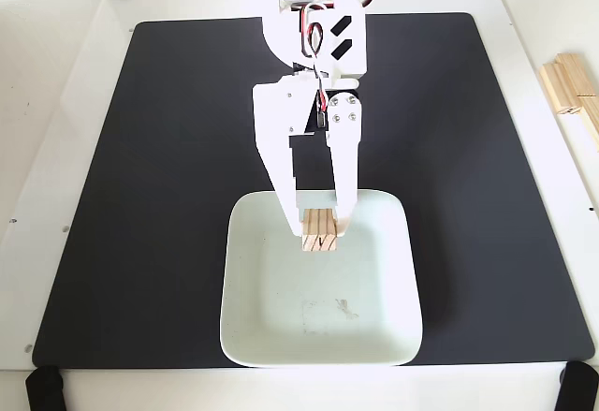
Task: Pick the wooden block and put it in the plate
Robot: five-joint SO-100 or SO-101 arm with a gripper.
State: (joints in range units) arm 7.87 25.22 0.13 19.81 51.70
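- The claw grips the wooden block between its two fingers, over the far part of the plate.
- Height above the dish is unclear; an early release could bounce the block over the rim onto the black mat.
- Descending too far could knock the plate.

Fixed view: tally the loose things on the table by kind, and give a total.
Wooden block, held in the hand: 1
Plate: 1
Black mat: 1
Pile of loose wooden sticks: 1
Total: 4
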